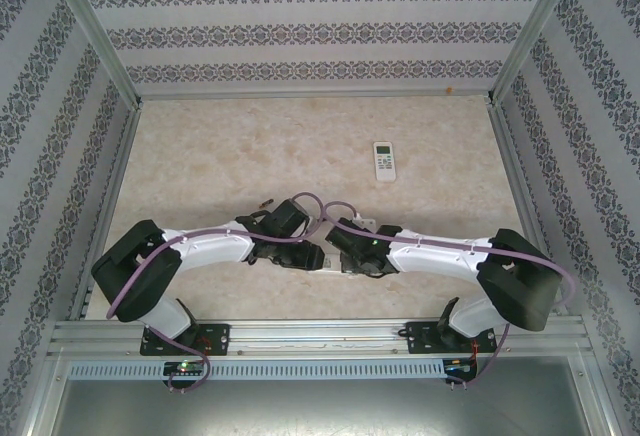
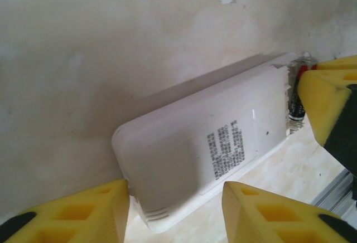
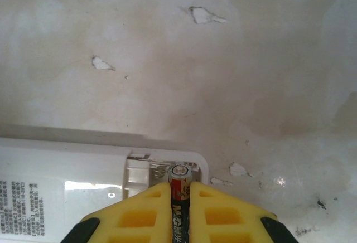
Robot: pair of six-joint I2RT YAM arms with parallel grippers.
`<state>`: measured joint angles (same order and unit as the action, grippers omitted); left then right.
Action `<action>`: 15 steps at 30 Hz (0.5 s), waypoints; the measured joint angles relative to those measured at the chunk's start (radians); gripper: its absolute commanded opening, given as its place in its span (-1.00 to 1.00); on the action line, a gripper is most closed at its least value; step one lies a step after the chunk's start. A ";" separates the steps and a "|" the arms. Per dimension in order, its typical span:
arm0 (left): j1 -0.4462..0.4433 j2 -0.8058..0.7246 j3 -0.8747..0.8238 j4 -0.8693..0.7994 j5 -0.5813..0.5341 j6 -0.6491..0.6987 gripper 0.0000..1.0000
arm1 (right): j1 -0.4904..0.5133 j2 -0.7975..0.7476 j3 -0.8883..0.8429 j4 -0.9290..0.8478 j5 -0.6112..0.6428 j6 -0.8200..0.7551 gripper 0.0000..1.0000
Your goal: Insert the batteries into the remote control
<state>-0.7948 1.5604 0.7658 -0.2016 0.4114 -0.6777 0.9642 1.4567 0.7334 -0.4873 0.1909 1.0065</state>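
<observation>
The remote control (image 2: pixel 195 154) lies back-up on the table, a white body with a printed label, and the battery bay (image 3: pixel 150 170) at its end is uncovered. My right gripper (image 3: pixel 179 190) is shut on a dark battery (image 3: pixel 179 195) with a red band, whose top end sits at the bay by the spring. That battery (image 2: pixel 296 95) and the right gripper's yellow fingers (image 2: pixel 329 101) also appear at the remote's far end in the left wrist view. My left gripper (image 2: pixel 175 215) straddles the remote's other end, open. One finger (image 2: pixel 72 215) sits at the corner; the other (image 2: pixel 268 215) stands apart.
A second white remote (image 1: pixel 385 160) lies face-up further back, right of centre. Both arms (image 1: pixel 322 256) meet over the near middle of the beige table. Patterned walls (image 1: pixel 320 26) and metal posts enclose the table. A metal rail (image 2: pixel 334 193) runs along the near edge.
</observation>
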 measured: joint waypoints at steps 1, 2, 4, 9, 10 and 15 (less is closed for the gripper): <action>-0.001 0.000 0.000 -0.002 -0.005 -0.011 -0.20 | 0.000 0.000 0.000 0.000 0.000 0.011 -0.76; -0.003 0.001 0.000 -0.003 -0.012 -0.023 -0.22 | 0.000 0.000 0.000 -0.002 0.000 0.021 -0.77; -0.005 0.001 -0.002 -0.004 -0.024 -0.044 -0.24 | 0.000 0.000 0.000 -0.008 0.001 0.040 -0.80; -0.023 0.002 -0.009 0.000 -0.042 -0.089 -0.24 | 0.002 0.000 0.003 -0.015 0.000 0.065 -0.95; -0.027 0.002 -0.009 0.000 -0.047 -0.094 -0.24 | 0.002 0.000 0.004 -0.018 0.000 0.068 -0.96; -0.033 0.002 -0.011 0.003 -0.058 -0.118 -0.24 | 0.002 0.020 0.019 -0.031 -0.005 0.069 -1.00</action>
<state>-0.8276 1.5627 0.7547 -0.1982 0.3531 -0.7956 0.9665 1.4765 0.7525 -0.5182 0.1856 1.0752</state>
